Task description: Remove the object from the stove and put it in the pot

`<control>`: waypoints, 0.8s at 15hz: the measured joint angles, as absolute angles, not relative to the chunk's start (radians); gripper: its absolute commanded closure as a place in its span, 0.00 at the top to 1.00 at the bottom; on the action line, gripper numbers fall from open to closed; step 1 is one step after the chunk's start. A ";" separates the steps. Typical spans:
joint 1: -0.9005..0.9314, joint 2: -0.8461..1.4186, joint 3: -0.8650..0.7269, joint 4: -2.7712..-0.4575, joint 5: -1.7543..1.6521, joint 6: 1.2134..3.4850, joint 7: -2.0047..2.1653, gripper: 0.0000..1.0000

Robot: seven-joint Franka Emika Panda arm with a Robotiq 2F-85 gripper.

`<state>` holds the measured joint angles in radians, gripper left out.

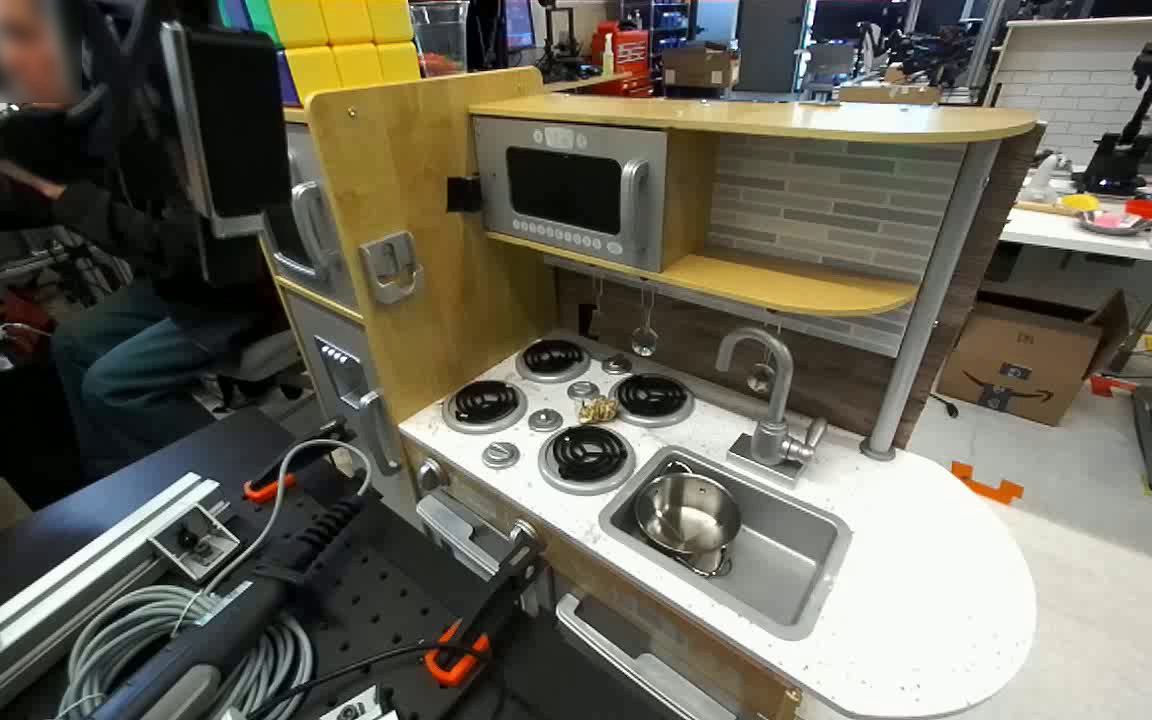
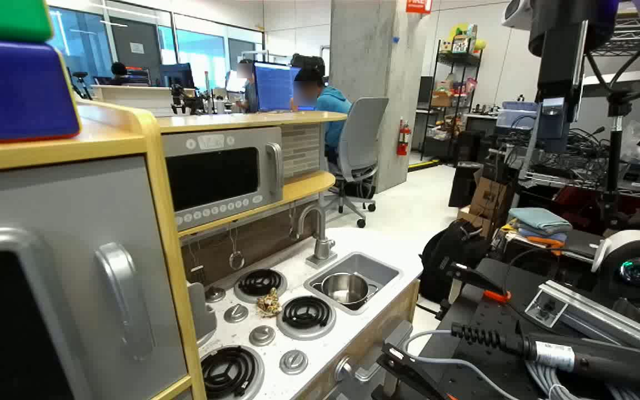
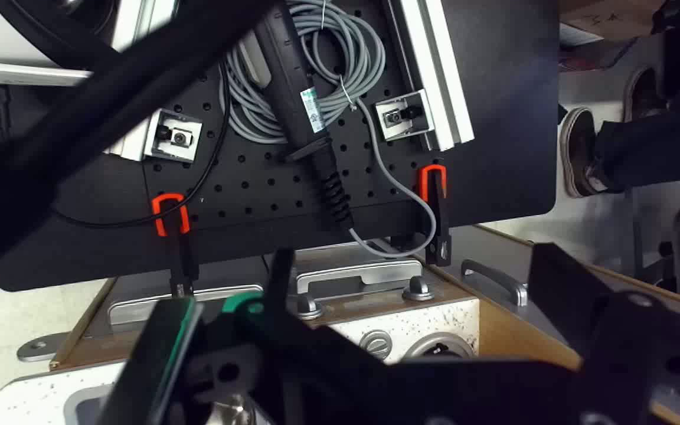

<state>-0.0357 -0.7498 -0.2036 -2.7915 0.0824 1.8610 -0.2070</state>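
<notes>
The stove is a white cooktop with black coil burners; it shows in both exterior views and partly in the wrist view. A small gold patterned object lies on it among the burners and knobs, beside a rear burner; it also shows in an exterior view. The steel pot sits tilted in the sink basin, also seen in an exterior view. My gripper is open and empty in the wrist view, high and away from the object, which is hidden there.
The grey sink has a faucet behind it. The microwave and shelf overhang the counter's back. A wooden side panel borders the stove. The black bench holds coiled cable and orange clamps.
</notes>
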 measured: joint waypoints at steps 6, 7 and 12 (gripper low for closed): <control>-0.036 -0.706 -0.159 -2.795 0.083 1.989 -0.148 1.00; -0.036 -0.669 -0.131 -2.797 0.083 2.058 -0.103 1.00; -0.036 -0.365 0.013 -2.801 0.083 2.456 0.132 1.00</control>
<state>-0.0356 -0.3654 0.0134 -2.8007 0.0827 2.4561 0.1319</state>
